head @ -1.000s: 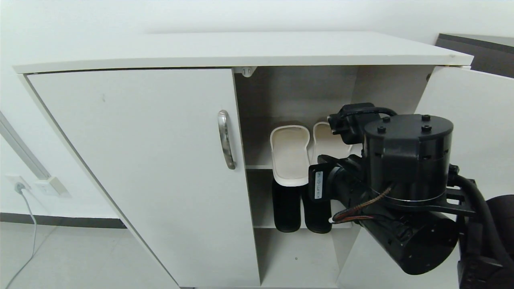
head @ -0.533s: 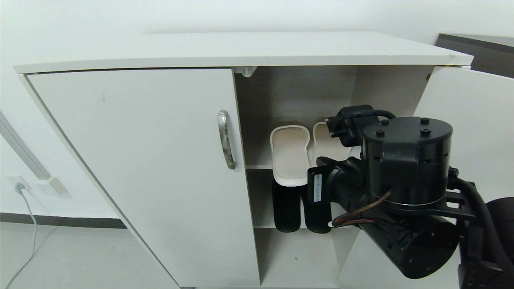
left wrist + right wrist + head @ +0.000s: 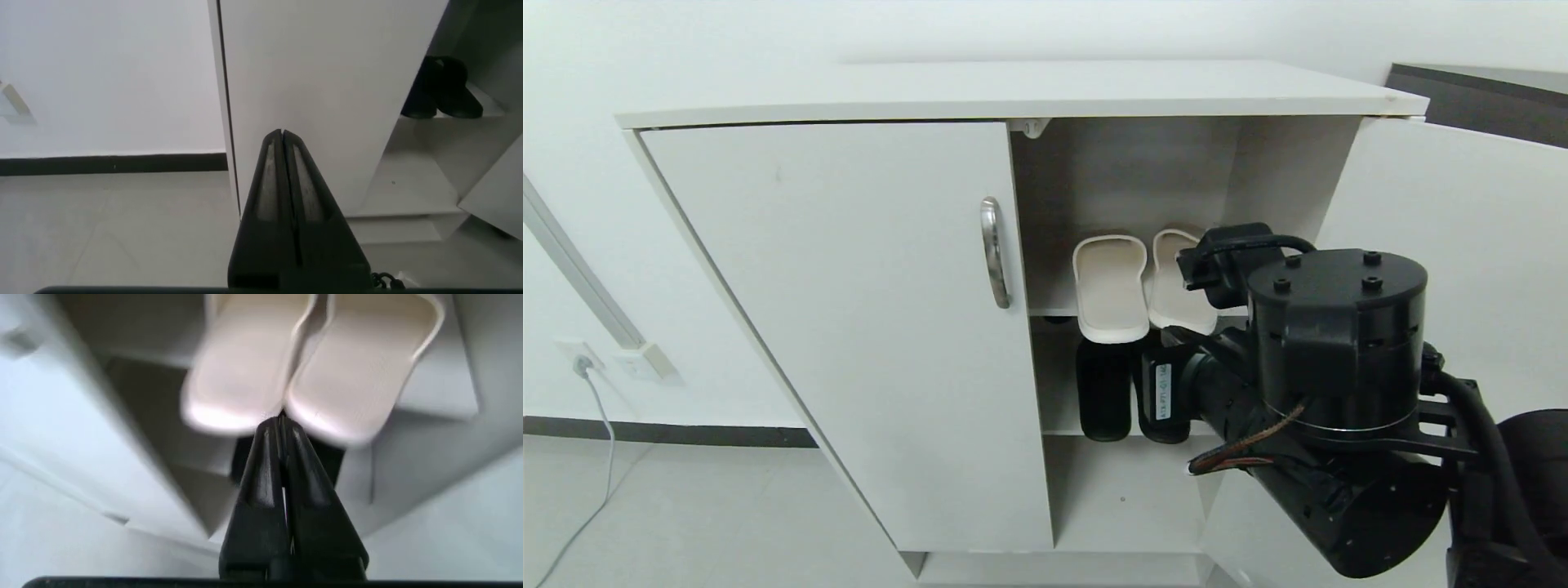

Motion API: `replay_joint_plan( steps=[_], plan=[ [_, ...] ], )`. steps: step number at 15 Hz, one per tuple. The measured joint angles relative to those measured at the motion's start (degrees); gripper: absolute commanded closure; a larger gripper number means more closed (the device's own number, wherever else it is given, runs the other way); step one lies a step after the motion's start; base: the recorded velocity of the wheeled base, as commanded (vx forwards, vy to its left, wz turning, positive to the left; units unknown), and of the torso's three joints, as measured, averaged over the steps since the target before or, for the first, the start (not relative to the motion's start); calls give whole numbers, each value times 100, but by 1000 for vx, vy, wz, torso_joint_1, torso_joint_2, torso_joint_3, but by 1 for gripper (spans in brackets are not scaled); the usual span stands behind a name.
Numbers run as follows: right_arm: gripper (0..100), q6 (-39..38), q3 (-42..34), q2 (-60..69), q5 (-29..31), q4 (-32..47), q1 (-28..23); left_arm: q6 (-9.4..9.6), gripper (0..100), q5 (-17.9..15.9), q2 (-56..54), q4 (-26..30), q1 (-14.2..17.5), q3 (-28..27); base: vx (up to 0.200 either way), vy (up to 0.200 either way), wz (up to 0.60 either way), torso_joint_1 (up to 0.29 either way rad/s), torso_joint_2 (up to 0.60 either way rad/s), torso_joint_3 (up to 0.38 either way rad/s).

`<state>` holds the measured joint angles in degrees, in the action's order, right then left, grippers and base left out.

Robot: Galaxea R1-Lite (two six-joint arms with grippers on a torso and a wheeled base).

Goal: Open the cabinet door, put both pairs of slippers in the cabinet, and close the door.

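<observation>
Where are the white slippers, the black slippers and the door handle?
white slippers (image 3: 1111, 286): head view, left slipper's footbed.
black slippers (image 3: 1104, 392): head view, left slipper's top.
door handle (image 3: 994, 253): head view, mid bar.

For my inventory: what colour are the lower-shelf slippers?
Black slippers; clearest in the head view.

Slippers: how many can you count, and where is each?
4. Two white slippers side by side on the upper shelf, two black slippers side by side on the shelf below. The closed door could hide more.
</observation>
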<state>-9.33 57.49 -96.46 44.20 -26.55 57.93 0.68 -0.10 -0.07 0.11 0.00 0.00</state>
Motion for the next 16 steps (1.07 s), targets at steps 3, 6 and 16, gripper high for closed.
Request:
replay_joint_plan(
  steps=[3,6,16],
  plan=[
    [100,27,-20,-9,0,-22,-7,0,100,-1,0,-1,0,0,-200,0,0,1,4,4],
    [100,27,-35,-22,-4,-18,-29,0,100,2,0,-1,-2,0,-200,0,0,2,4,2],
    [100,27,-135,-199,-110,-144,-219,2,100,2,0,-1,0,0,0,0,0,0,0,0]
  ],
)
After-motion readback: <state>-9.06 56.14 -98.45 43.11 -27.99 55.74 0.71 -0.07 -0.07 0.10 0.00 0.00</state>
